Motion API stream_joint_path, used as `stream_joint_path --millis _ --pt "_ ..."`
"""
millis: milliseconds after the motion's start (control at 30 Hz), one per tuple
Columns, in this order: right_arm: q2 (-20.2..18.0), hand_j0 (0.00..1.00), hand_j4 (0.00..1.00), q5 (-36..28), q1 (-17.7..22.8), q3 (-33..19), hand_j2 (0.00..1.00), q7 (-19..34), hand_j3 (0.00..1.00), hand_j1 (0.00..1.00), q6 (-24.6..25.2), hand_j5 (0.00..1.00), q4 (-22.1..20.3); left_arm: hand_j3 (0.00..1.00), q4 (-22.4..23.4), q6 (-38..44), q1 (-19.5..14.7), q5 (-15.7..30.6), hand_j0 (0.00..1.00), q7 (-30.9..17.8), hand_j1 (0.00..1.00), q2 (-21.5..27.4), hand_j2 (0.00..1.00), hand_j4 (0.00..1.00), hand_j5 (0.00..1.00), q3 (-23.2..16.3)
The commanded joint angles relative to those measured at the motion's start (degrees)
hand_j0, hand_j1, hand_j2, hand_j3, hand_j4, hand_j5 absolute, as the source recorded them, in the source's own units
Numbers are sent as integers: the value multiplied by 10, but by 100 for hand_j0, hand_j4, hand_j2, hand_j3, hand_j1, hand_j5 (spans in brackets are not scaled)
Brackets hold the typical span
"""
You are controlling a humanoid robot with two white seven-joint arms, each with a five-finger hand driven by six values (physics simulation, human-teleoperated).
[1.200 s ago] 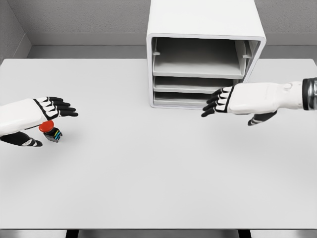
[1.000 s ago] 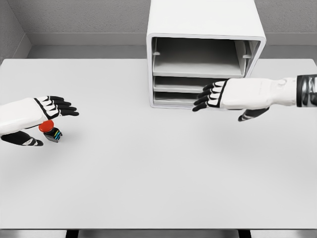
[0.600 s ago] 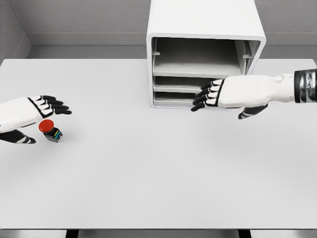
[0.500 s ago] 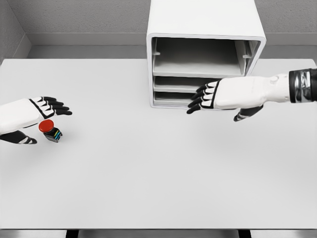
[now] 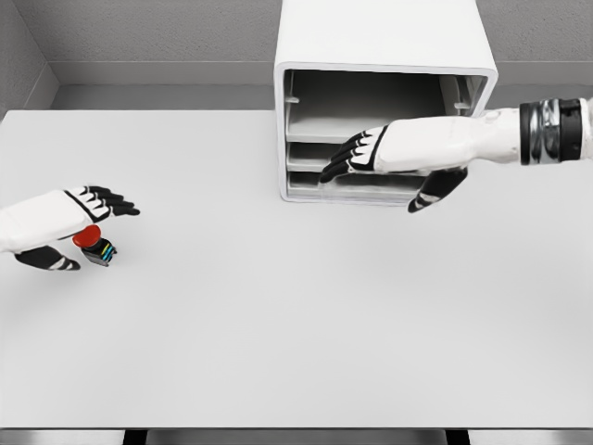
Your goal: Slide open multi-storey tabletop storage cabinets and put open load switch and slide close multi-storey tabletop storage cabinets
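A white storage cabinet point(image 5: 384, 37) with three stacked trays stands at the back of the table; its trays sit pushed in. My right hand point(image 5: 357, 154) reaches across its front at the height of the middle tray, fingers extended and holding nothing, thumb hanging below. At the far left lies the load switch point(image 5: 93, 245), a small black block with a red round button. My left hand point(image 5: 88, 211) hovers just over it, fingers spread, the thumb beside the switch, not gripping it.
The grey table point(image 5: 296, 306) spreads wide in front of the cabinet. A grey wall runs behind the table, and its front edge is near the bottom of the view.
My right hand has moved left and up, from the lower right of the cabinet to its middle tray front. My left hand drew back slightly, then returned over the switch.
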Motion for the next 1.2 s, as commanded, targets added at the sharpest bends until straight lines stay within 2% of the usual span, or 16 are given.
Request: stream_joint_path --millis 0,100,300,433,467,533,667,700,833,1033,1067,1167 --pt "9 100 100 -7 -1 -1 100 0 100 100 29 100 13 100 8 1 0 -1 100 0 100 -5 100 100 100 -3" --pt "10 100 100 -24 0 -1 100 0 100 100 54 100 13 100 30 1 -28 -7 100 0 100 -19 100 100 100 -25" --pt "10 100 100 -64 2 -1 100 0 100 100 115 100 13 100 38 1 -28 -8 100 1 100 -19 100 100 100 -28" --pt "11 100 100 -66 2 2 100 0 100 100 123 100 39 100 42 1 -29 -7 100 1 100 -19 100 100 100 -27" --pt "11 100 100 -66 2 3 100 0 100 100 127 100 41 97 42 1 -29 -6 97 0 97 -19 97 97 97 -27" --pt "13 100 100 -67 4 4 100 0 100 100 135 100 41 71 41 1 -29 -5 71 0 71 -19 71 71 71 -27" --pt "19 100 100 -67 4 4 100 0 100 100 157 100 42 62 42 1 -29 -6 62 -1 62 -18 62 62 62 -28" --pt "23 100 100 -67 4 5 100 0 100 100 169 100 42 54 42 1 -28 -6 54 -3 54 -16 54 54 54 -28" --pt "33 100 100 -67 4 6 100 0 100 100 170 100 63 54 43 1 -28 -6 54 -5 54 -15 54 54 54 -28" --pt "37 100 100 -66 4 14 100 0 100 100 169 100 76 37 34 1 -30 -2 37 -7 37 -15 37 37 37 -27" --pt "37 100 100 -66 3 14 100 0 100 100 170 100 78 36 31 1 -32 -1 36 -8 36 -16 36 36 36 -27" --pt "38 100 100 -66 3 14 100 0 100 100 170 100 89 37 -4 1 -50 1 37 -8 37 -12 37 37 37 -27"
